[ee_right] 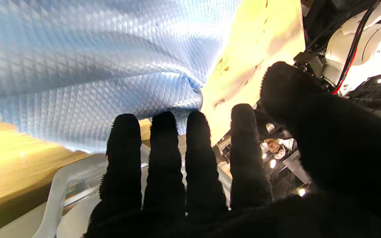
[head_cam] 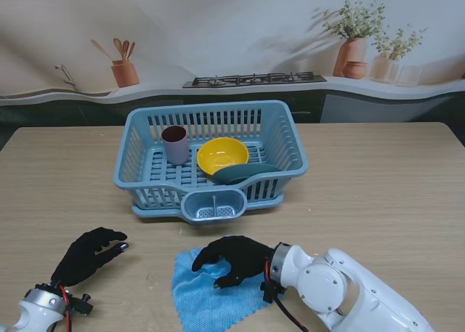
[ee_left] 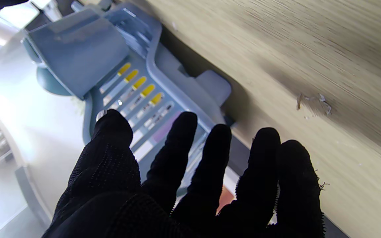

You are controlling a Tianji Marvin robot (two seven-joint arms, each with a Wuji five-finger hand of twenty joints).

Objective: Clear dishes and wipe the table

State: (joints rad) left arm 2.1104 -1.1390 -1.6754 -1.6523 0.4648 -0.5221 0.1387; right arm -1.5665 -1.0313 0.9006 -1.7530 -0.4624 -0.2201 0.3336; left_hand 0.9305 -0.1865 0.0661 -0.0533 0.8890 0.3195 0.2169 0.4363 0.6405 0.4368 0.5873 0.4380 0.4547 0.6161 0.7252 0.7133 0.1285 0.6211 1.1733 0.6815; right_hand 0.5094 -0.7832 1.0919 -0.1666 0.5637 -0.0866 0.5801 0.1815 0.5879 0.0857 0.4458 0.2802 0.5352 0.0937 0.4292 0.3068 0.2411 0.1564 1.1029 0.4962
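The wooden desk (head_cam: 407, 201) fills most of the stand's picture. In the middle of that frame sits a big blue dish rack (head_cam: 290, 139), a basket with slotted walls. Inside it, a light purple cup (head_cam: 174, 143) stands upright toward the left, a yellow bowl (head_cam: 222, 156) sits in the middle, and a dark teal plate (head_cam: 243, 173) leans just beside the bowl, toward the front wall. A small cutlery holder (head_cam: 212, 205) hangs on the front of the rack. In the lower middle of the frame, a blue cloth (head_cam: 207, 303) lies on the desk, well apart from the rack. The right hand (head_cam: 236, 259), in a black glove, hovers above the cloth with its fingers (ee_right: 164, 158) part open; it neither presses on the cloth nor grips it. In the right wrist view the cloth shows a quilted pattern and is puckered up close to the fingertips. The left hand (head_cam: 91, 254) is in the lower left of the frame, over bare desk, holding nothing, its fingers (ee_left: 174, 158) part open and pointing toward the rack. Tiny crumbs (ee_left: 313, 100) lie on the desk near it.
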